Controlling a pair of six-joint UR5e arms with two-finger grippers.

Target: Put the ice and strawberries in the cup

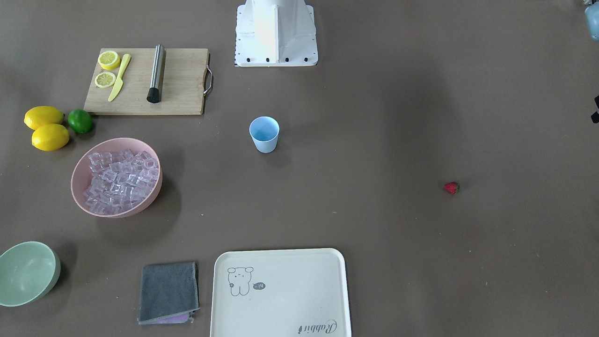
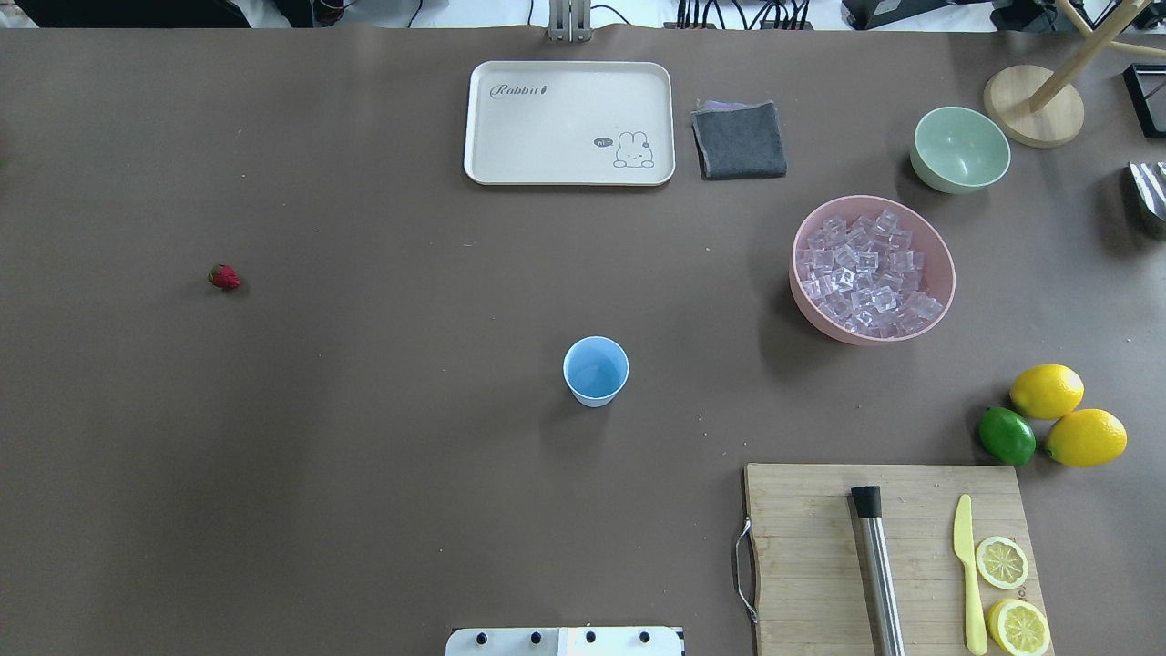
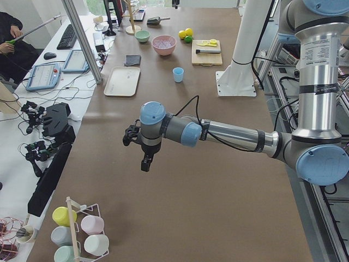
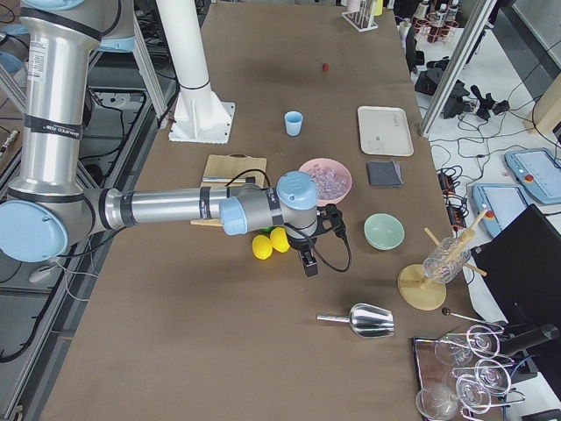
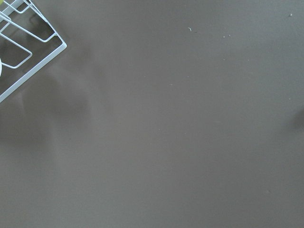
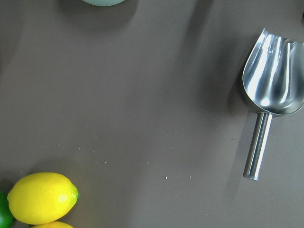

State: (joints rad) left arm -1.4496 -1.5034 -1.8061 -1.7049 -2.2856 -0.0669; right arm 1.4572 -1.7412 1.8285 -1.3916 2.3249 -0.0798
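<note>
The light-blue cup [image 2: 596, 370] stands upright and empty in the middle of the table. Several clear ice cubes [image 2: 865, 273] fill the pink bowl [image 2: 943, 260] on the robot's right. One red strawberry [image 2: 223, 276] lies alone far to the robot's left. My left gripper [image 3: 143, 158] hangs over bare table near the left end, far from the strawberry. My right gripper [image 4: 308, 263] hangs beside the lemons [image 4: 270, 242], near the pink bowl [image 4: 306, 168]. I cannot tell whether either gripper is open or shut. Neither shows in the overhead or front views.
A cream tray [image 2: 569, 123], grey cloth [image 2: 739, 139] and pale green bowl [image 2: 960, 149] lie at the far edge. A cutting board [image 2: 811, 556] holds a muddler, knife and lemon slices. A metal scoop [image 6: 273, 85] lies at the right end. A wire cup rack [image 5: 23, 47] stands at the left end.
</note>
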